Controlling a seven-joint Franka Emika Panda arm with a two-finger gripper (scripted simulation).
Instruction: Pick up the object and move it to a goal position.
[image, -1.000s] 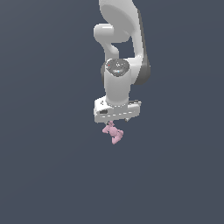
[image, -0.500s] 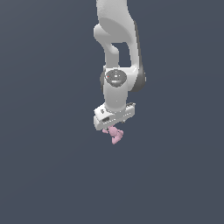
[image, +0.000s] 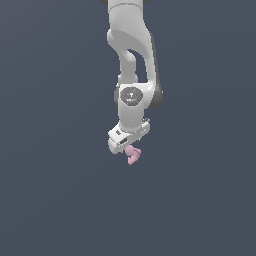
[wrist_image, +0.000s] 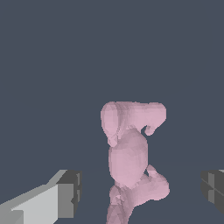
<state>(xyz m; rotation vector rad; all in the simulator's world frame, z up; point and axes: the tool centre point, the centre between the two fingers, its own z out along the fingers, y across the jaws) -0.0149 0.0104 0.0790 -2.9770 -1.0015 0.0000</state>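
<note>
One object (image: 132, 155) between wide claw (wrist_image: 140, 188) fingers (wrist_image: 65, 192)

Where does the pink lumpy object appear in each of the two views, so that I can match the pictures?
Exterior view: the pink object is near the middle of the picture, just under the white gripper at the arm's lower end.
Wrist view: the pink object fills the centre and lower half, between the two dark fingertips, which stand apart from it.
Shared landmark: the gripper itself, with the object at its fingers.
</note>
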